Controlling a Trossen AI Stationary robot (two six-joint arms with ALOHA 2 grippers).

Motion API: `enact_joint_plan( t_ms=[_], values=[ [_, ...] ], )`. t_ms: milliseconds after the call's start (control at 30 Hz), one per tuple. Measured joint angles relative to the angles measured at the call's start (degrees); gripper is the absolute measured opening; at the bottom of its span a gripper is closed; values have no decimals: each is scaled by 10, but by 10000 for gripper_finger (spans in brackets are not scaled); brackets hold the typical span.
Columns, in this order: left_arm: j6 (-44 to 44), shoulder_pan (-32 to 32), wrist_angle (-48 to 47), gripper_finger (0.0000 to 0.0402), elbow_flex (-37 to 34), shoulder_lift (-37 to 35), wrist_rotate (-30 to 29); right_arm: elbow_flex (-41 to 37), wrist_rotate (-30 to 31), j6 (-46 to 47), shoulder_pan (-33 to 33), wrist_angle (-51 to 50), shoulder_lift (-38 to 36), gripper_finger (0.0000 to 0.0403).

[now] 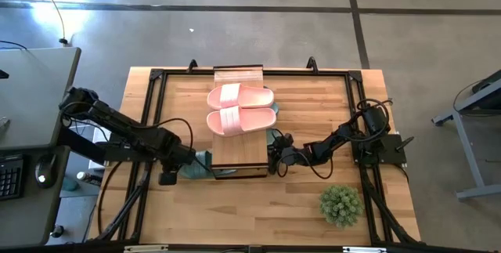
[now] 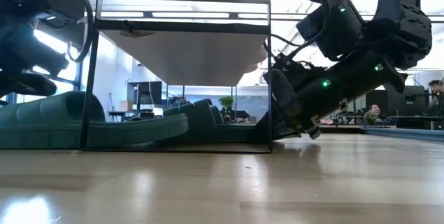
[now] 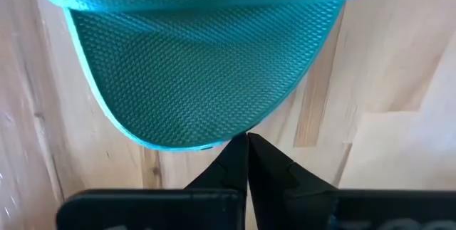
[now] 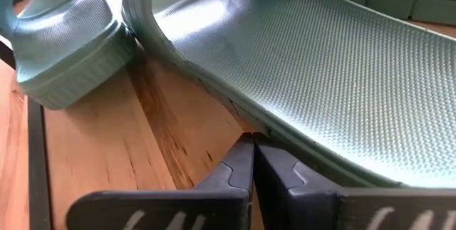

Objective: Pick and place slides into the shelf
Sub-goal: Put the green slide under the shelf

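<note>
Two grippers at work: both closed, fingertips together, holding nothing, each nosed against a green slide at one end of the shelf (image 1: 239,159).
Left gripper (image 1: 188,161): low by the shelf's left end; its closed tip (image 3: 247,144) touches the rounded end of a green slide (image 3: 206,66) lying on the bench (image 1: 258,214).
Shelf: near the bench's middle; two pink slides (image 1: 241,109) lie side by side on its wood top, green ones sit underneath.
Right gripper (image 1: 275,159): at the shelf's right end; its tip (image 4: 253,148) sits at the rim of another green slide (image 4: 299,66).
Step in hand: apparently nudging green slides in under the top, not lifting.
Next move: likely a short level push inward from the left side only.
Edges: black frame posts (image 2: 89,78) stand close to both grippers.
Open room: bare bench along the near edge; potted plant (image 1: 340,204) toward the near right corner.
</note>
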Motion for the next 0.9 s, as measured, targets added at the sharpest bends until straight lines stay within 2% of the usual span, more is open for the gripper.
enact_joint_plan(
  t_ms=[600, 733, 900],
  values=[
    [14, 0, 71, 0, 0, 0, -78, -1, -5, -11, -1, 4, 0, 0],
    [18, 0, 87, 0, 0, 0, -81, 0, -4, -11, -1, 4, 0, 0],
    [19, 0, 52, 0, 0, 0, -71, 0, -10, -17, 0, -14, -5, 0]
  ],
)
